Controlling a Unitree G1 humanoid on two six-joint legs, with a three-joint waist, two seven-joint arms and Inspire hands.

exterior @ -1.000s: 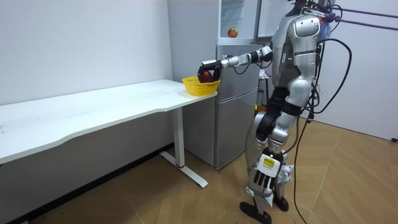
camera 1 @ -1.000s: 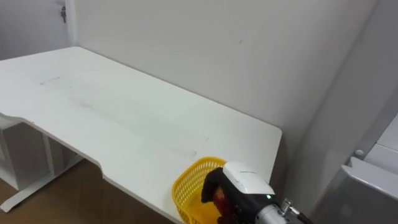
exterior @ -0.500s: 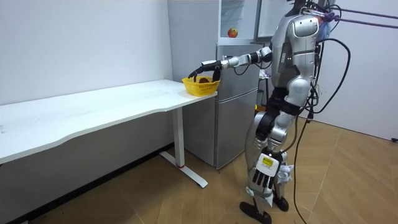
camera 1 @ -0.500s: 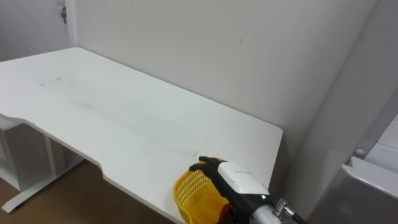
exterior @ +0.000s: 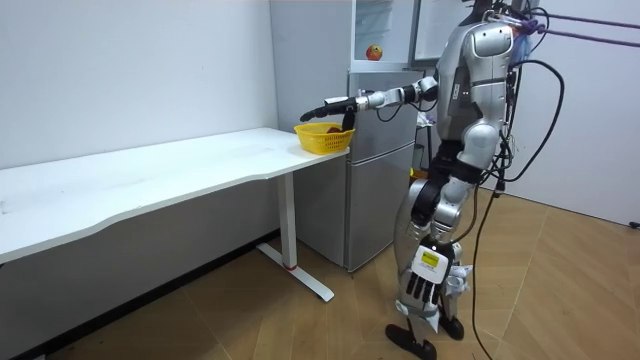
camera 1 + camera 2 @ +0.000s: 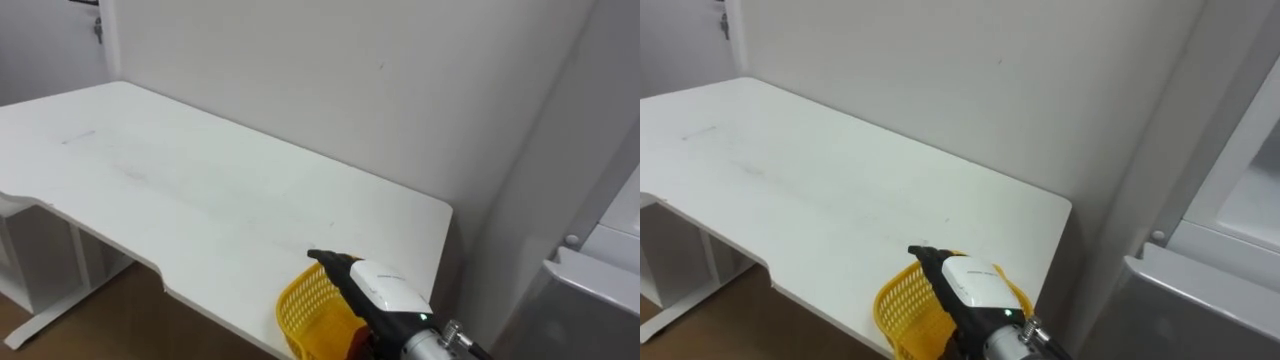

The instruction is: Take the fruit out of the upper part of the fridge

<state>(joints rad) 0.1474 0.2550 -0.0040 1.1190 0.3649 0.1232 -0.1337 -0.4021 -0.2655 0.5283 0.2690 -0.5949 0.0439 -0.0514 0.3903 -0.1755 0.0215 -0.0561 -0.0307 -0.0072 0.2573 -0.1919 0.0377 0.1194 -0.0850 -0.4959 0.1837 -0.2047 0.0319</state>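
**Yellow basket holds the red fruit, robot hand open above it**

Yellow plastic mesh forms the small basket [image 6: 303,312] that stands on the near corner of the white desk [image 6: 200,190], close to the desk's edge and to the end beside the fridge [image 5: 385,170]. Inside the basket lies the red fruit [image 6: 358,346]. The eye views show just a sliver of it, under the wrist. In the room view it is a dark red patch just above the basket's rim.

The right robot hand [image 6: 378,287] hovers over the basket with its white back turned up and its dark fingers [image 6: 325,258] stretched out nearly straight. They point across the basket toward the wall. The fingers are spread loose and grip nothing. The fruit sits below and slightly behind the palm, apart from the fingers, and whether the wrist touches it I cannot tell.

In the room view the robot stands upright before the fridge, at the end of the desk. Its right arm reaches level toward the room view's left, so that the robot hand is just above the basket. The fridge's upper compartment stands open, and a second red-and-yellow fruit [image 5: 374,52] rests on a shelf there, well apart from the robot hand.
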